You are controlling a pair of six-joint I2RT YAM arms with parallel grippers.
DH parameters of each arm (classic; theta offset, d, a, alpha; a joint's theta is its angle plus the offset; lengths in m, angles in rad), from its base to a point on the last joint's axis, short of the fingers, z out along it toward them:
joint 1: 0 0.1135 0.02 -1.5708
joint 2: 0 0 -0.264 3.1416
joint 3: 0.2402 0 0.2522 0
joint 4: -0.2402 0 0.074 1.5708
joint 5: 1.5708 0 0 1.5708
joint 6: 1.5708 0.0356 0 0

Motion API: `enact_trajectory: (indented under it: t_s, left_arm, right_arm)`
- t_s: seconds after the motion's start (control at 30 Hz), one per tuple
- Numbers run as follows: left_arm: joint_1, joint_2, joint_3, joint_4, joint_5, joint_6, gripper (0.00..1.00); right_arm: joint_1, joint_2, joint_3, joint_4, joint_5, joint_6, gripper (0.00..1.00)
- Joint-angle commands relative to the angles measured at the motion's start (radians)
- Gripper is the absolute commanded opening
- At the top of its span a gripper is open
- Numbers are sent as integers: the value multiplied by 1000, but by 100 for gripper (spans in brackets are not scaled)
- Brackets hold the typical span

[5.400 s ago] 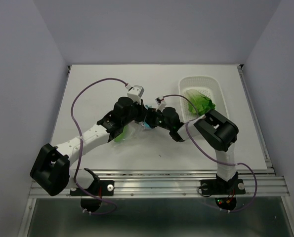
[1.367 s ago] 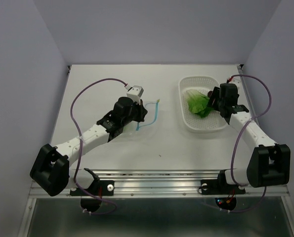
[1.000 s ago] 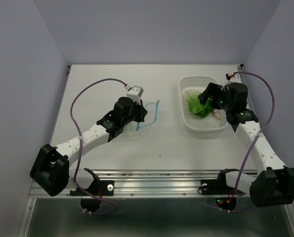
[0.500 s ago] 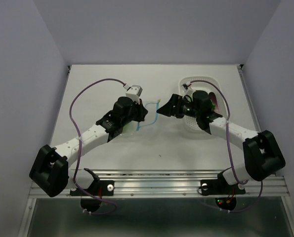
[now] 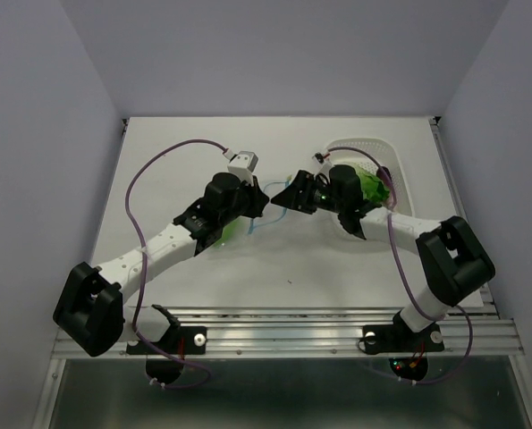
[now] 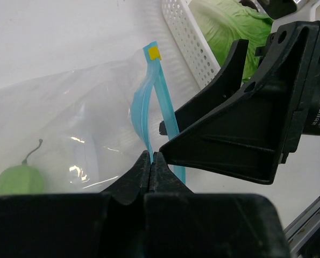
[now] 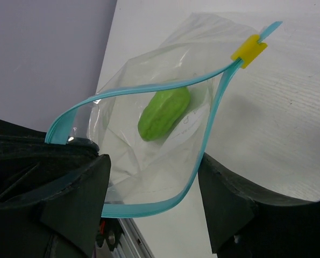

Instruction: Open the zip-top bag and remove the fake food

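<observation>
Your left claw [image 6: 151,160] pinched the blue strip [image 6: 157,72] of the clear crinkly zip-top bag [image 6: 68,107]; right claw [image 7: 154,188] gaped at its mouth. Risk: fingers [image 7: 240,204] could have snagged plastic, yanking the strip free.

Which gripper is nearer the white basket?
Right. The right gripper is open just beside the white basket, at the zip-top bag mouth; the left gripper is beyond it, fingers shut on the zip strip.
</observation>
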Motion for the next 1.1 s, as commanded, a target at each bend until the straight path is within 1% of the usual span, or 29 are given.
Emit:
enact_trajectory:
  t_s: [0.0,0.07,0.2,0.23,0.33,0.4,0.43,0.47,0.7,0.83,1.07]
  left_arm:
    - [-1,0,17,50,-7,-7,0]
    - [-1,-3,12,53,-13,-6,0]
    - [-1,-9,10,59,-19,-4,0]
    - [-1,-7,10,62,-21,-1,0]
    - [-1,-3,9,67,-15,2,0]
    - [-1,2,10,68,-13,2,0]
    - [-1,4,12,68,-13,4,0]
    - [-1,8,13,70,-12,2,0]
    - [-1,0,17,73,2,2,0]
    - [-3,-16,17,74,8,1,0]
    - [-3,-18,20,74,28,11,0]
  right_arm:
    - [18,-57,37,-24,93,-54,71]
    - [18,-79,35,-107,160,-69,73]
    - [18,-122,39,-219,243,-107,73]
    - [18,-132,37,-230,246,-111,73]
    - [27,-171,48,-227,187,-109,69]
    - [36,-175,61,-223,174,-109,67]
    - [36,-172,68,-223,171,-112,67]
    - [36,-166,75,-226,162,-115,65]
    - [63,-65,157,-210,133,-115,64]
    - [83,28,190,-197,127,-101,63]
    - [123,121,195,-109,95,-36,60]
